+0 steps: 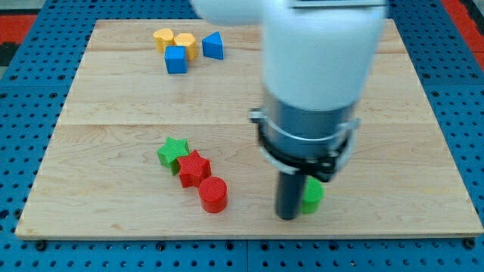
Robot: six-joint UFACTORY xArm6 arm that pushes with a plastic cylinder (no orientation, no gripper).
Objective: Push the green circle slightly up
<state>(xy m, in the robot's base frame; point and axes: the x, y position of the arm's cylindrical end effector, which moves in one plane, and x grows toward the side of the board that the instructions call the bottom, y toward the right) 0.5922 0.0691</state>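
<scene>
A: Where does our tip [287,217] sit?

B: On the pale wooden board [113,113]; a bare dark rod, gripping nothing; the green circle [311,196] touches its right side, half hidden.

A: And leftward?

B: A smooth red cylinder [213,194], red star [193,168], green star [173,153]; yellow and blue blocks lie far up-left.

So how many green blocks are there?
2. The green star sits left of centre, touching the red star. The green circle is half hidden just right of my tip. The arm could hide others.

Arm [318,91] blurred, cut off at top; hides part of green circle [312,195].
</scene>
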